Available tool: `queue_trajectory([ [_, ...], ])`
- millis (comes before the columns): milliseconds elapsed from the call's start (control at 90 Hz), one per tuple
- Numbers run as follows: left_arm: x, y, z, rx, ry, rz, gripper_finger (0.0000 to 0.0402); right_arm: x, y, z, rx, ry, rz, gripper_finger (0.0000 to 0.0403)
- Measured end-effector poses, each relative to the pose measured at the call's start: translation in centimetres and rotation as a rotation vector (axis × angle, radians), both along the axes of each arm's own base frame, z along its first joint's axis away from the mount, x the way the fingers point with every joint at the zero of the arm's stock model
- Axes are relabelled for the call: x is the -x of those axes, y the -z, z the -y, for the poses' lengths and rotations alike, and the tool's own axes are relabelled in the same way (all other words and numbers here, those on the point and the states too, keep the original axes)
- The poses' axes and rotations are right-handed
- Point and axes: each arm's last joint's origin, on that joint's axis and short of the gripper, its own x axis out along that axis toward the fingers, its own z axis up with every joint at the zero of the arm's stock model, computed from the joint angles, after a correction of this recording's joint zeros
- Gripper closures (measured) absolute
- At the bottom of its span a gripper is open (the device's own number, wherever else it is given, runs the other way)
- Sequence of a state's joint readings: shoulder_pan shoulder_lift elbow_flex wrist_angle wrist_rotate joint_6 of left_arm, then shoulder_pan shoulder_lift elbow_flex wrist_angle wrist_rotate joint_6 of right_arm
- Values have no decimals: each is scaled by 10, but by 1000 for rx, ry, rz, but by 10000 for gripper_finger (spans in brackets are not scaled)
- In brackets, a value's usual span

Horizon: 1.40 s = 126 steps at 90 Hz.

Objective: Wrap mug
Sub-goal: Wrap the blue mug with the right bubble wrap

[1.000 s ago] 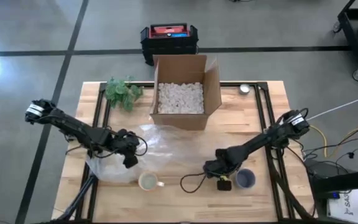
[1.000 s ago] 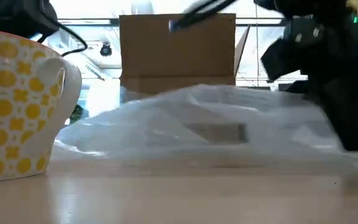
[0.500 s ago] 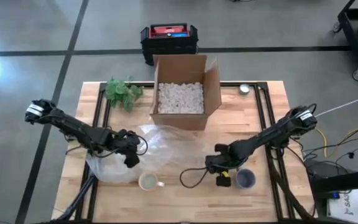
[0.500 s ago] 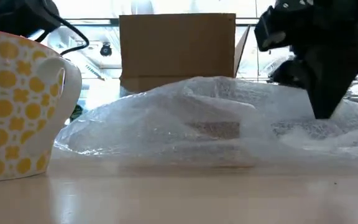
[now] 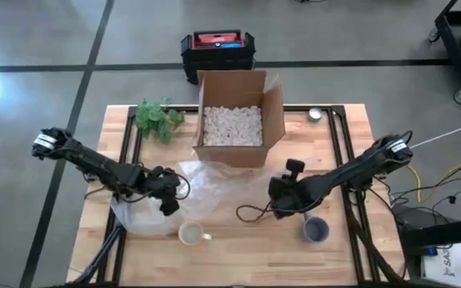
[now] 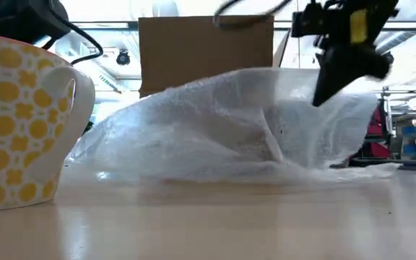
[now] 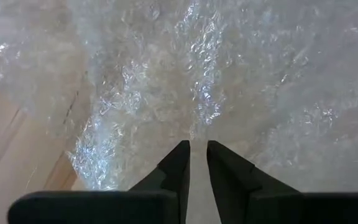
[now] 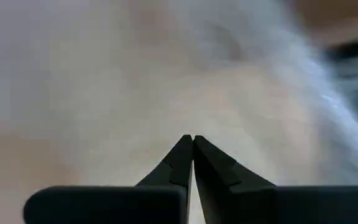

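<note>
The right end effector [image 6: 322,90] is clenched on the right edge of the bubble wrap sheet [image 5: 206,188], holding that edge raised off the worktop [image 5: 342,136] so the film tents up in the low view. The left end effector [image 5: 169,206] pins the sheet's left part; its fingers [image 7: 178,163] stand slightly parted with film apparently between them, though the grip is hard to confirm. The yellow-patterned mug [image 5: 190,234] stands upright just off the sheet's near edge, handle toward the right arm. A grey cup [image 5: 316,230] sits near the right arm. The cardboard box [image 5: 234,120] of packing peanuts bounds the far side; a plant [image 5: 157,118] lies beside it. Bare wood stays open along the near edge.
</note>
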<state>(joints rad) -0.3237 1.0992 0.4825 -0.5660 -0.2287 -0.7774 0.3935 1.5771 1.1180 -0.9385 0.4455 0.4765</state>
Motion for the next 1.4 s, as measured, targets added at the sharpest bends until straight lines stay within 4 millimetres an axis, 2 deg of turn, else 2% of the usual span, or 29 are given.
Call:
queue_trajectory([
  [67,0,0,0,0,1,2,359,-2,7,-4,-91,-37,13,403],
  [178,-1,0,0,-14,-4,14,359,-6,33,-2,-96,0,72,403],
  [311,-1,0,0,-19,-3,18,359,-2,71,3,-93,69,35,403],
  [411,-1,0,0,-20,0,18,359,1,86,0,-136,96,-27,403],
  [556,-1,-1,0,-20,-1,19,359,2,84,-12,-261,81,-67,403],
  [678,-1,-1,0,-19,-3,21,359,-1,70,-24,-435,25,-115,403],
  [822,-1,-1,0,-16,-8,22,359,-6,48,-29,-626,-48,-128,403],
  [978,-1,-1,0,-18,-5,22,359,-4,23,-21,-611,-48,-129,403],
  [1078,-2,-1,0,-17,-5,24,359,-6,12,-12,-433,-13,-1,403],
  [1133,-2,-1,0,-17,-5,24,359,-8,14,-9,-334,15,62,403],
  [1211,-2,-1,0,-15,-5,29,359,-7,27,-6,-330,24,61,403],
  [1400,-2,-1,0,3,-14,29,359,14,67,-11,-392,88,-107,403],
])
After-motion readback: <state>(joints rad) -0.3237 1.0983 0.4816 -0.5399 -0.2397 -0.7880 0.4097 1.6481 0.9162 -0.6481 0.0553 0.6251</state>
